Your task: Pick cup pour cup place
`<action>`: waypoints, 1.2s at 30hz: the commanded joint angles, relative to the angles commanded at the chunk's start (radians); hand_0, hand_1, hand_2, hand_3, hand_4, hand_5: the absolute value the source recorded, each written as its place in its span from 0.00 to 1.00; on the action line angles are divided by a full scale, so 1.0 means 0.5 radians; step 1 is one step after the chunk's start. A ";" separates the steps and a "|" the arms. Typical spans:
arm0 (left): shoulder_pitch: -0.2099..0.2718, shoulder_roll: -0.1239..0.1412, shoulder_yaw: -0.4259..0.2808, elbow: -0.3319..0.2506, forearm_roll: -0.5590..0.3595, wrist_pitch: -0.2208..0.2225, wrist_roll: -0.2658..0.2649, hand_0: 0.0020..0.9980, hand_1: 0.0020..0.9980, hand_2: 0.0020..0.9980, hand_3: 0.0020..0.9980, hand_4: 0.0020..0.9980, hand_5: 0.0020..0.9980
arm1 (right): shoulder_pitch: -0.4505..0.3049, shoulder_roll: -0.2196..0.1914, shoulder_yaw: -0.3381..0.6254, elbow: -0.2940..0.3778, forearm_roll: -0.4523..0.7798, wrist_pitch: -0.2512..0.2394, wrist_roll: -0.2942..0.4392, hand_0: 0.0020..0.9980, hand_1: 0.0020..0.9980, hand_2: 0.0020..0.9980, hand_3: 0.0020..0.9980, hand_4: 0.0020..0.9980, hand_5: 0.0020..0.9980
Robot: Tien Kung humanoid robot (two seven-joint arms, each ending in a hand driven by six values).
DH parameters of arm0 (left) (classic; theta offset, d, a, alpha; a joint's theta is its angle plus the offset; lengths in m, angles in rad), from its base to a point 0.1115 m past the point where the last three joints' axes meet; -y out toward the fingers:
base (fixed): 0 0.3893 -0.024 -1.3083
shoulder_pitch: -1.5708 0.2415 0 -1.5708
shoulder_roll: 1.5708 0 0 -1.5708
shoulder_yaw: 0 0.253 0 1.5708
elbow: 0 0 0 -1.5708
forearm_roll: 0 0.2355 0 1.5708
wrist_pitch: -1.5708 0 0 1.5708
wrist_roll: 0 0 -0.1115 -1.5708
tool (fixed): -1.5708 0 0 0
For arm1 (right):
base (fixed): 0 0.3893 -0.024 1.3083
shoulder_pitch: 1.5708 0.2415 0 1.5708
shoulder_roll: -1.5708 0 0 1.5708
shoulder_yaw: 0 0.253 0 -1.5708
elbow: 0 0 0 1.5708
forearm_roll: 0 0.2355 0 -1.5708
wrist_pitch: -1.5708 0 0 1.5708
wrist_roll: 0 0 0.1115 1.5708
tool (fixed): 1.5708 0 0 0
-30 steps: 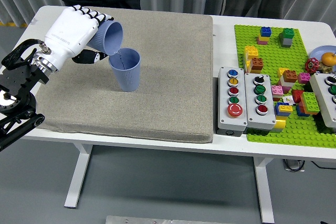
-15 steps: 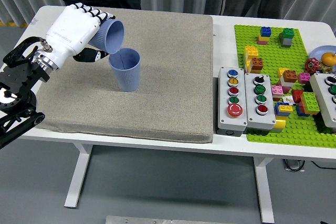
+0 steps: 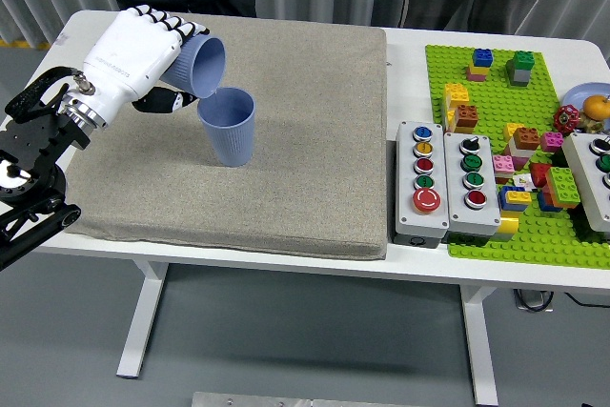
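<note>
A blue cup (image 3: 229,127) stands upright on the grey mat (image 3: 286,188), left of the mat's middle. My left hand (image 3: 157,64), white with black fingertips, is shut on a second blue cup (image 3: 198,66). That cup is tipped on its side with its mouth facing right and down, its rim just above the standing cup's rim. I cannot see anything flowing between them. My right hand is out of view.
Two grey button boxes (image 3: 446,178) sit right of the mat. A green baseplate (image 3: 534,235) with several coloured bricks lies at the far right, with another button box (image 3: 596,178) at the edge. People stand behind the table (image 3: 410,40).
My left hand has risen slightly with the tipped cup and its wrist has shifted a little; since half a second ago nothing has moved.
</note>
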State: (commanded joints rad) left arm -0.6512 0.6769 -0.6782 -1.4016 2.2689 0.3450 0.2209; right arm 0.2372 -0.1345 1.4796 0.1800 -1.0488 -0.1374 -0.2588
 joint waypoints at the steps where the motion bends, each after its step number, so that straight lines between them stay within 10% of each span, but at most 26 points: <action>1: 0.005 0.000 -0.008 -0.002 0.000 0.006 -0.004 0.59 0.59 0.62 0.59 0.71 0.18 | 0.000 0.000 0.000 0.000 0.000 0.000 0.000 0.72 0.67 0.65 0.61 0.00 0.18; 15: 0.187 -0.054 -0.299 -0.007 -0.945 0.355 -0.275 0.59 0.58 0.62 0.59 0.71 0.18 | -0.014 0.006 0.017 0.000 -0.034 0.004 -0.009 0.72 0.67 0.65 0.61 0.00 0.18; 28: 0.339 -0.161 -0.493 -0.010 -2.037 0.368 -0.656 0.59 0.58 0.63 0.59 0.72 0.18 | -0.025 0.013 0.025 0.000 -0.044 0.000 -0.014 0.72 0.67 0.65 0.61 0.00 0.18; 36: 0.388 -0.202 -0.559 0.002 -2.713 0.375 -0.711 0.59 0.59 0.63 0.59 0.72 0.18 | -0.017 0.009 0.014 0.000 -0.038 -0.003 -0.012 0.72 0.67 0.65 0.61 0.00 0.18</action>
State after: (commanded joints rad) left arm -0.4573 0.5761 -0.9577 -1.4007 0.9125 0.5323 -0.1345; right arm 0.2288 -0.1299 1.4866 0.1800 -1.0676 -0.1387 -0.2647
